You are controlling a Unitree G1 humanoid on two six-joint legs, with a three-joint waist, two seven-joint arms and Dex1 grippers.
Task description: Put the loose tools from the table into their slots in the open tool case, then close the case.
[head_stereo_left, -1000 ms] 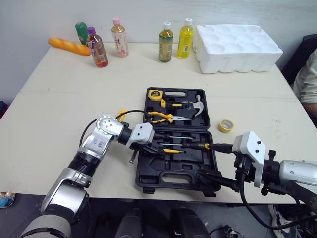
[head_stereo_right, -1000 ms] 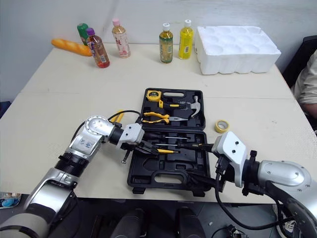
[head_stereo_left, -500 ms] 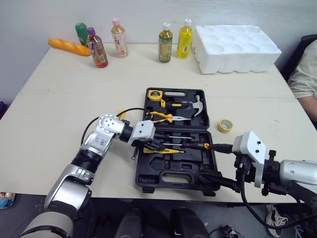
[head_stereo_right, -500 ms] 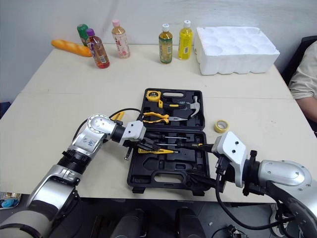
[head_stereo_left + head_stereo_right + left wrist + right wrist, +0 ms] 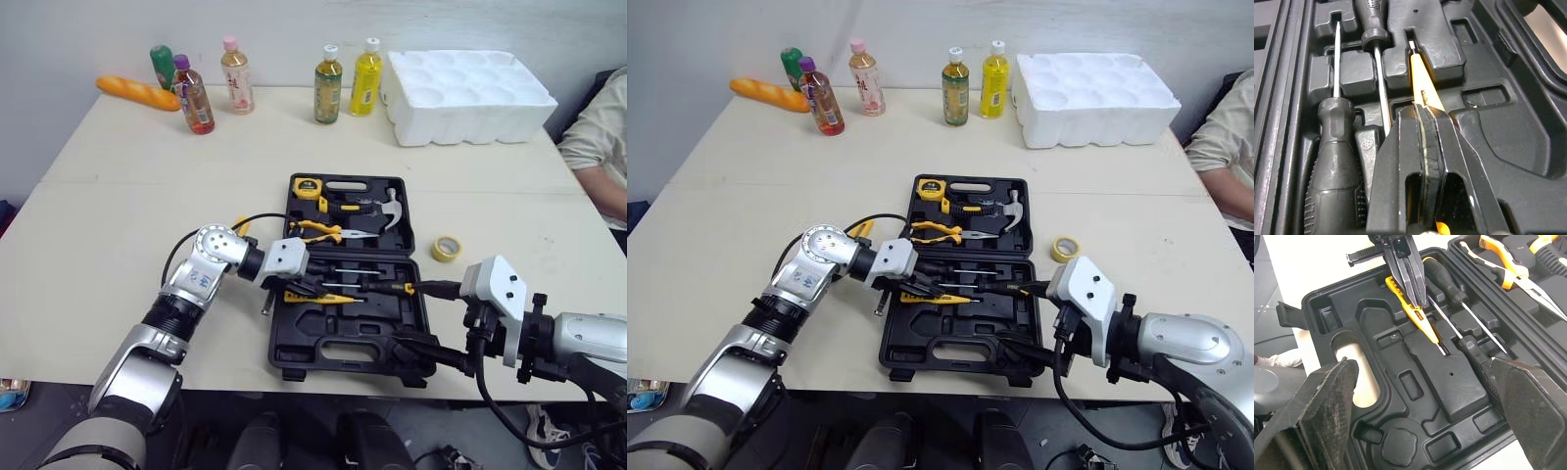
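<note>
My left gripper (image 5: 1426,110) stays clamped on the yellow screwdriver (image 5: 1421,81), its tip seemingly nosed into its slot in the tool case (image 5: 294,338), handle toward 9 o'clock; released while tilted, it may ride the moulding and block the lid; my right gripper (image 5: 1425,411) gapes at 5 o'clock; more yellow shows than a second ago.

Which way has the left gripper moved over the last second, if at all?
Yes, slightly: the left gripper has shifted rightward and away from the robot, farther past the tool case's left rim.
</note>
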